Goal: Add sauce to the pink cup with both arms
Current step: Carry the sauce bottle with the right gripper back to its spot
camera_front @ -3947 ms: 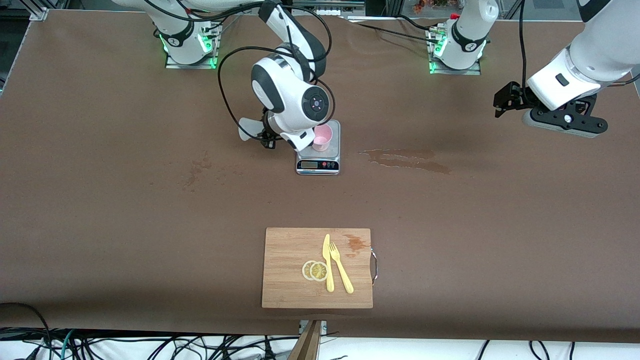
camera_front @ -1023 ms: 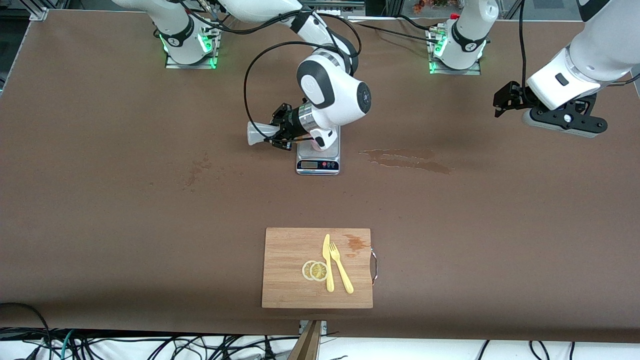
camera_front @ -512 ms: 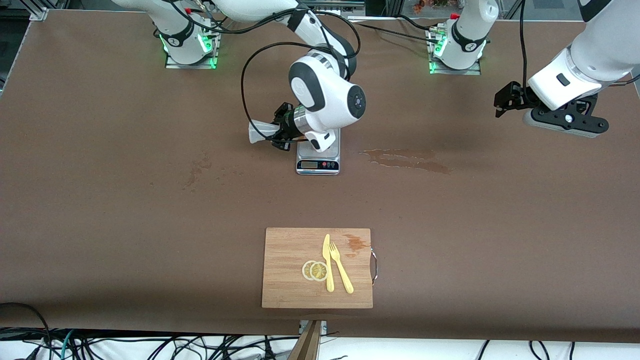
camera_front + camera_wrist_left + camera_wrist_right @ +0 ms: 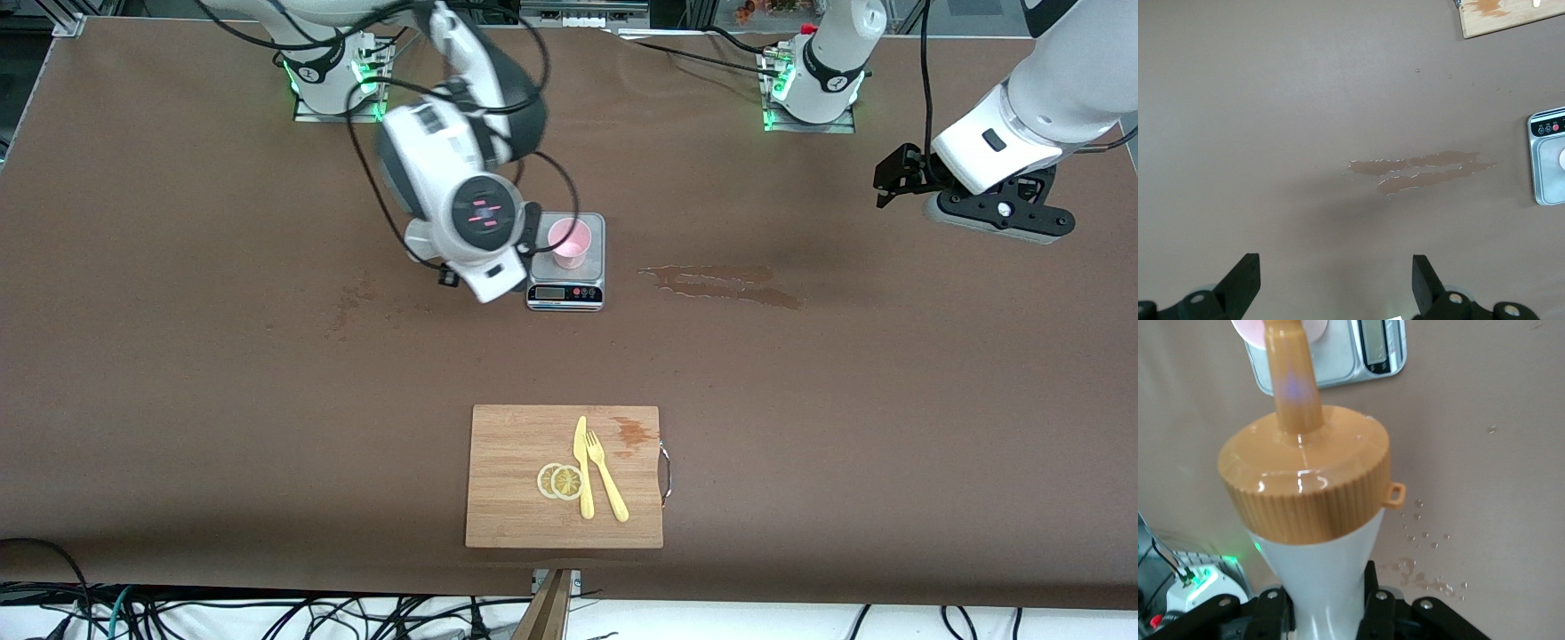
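Right gripper (image 4: 1328, 610) fingers clamped on the sauce bottle (image 4: 1308, 487), nozzle aimed at the pink cup (image 4: 569, 242); pouring unconfirmed; left gripper (image 4: 1336, 283) waits wide open, empty

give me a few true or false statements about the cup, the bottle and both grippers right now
1. The pink cup stands on the grey scale. True.
2. The left gripper holds the sauce bottle. False: its jaws are open and empty, and that arm waits at its end of the table.
3. The right gripper is shut on the sauce bottle. True.
4. The bottle's cap is blue. False: it is orange.
5. The fork lies in the cup. False: it lies on the cutting board.
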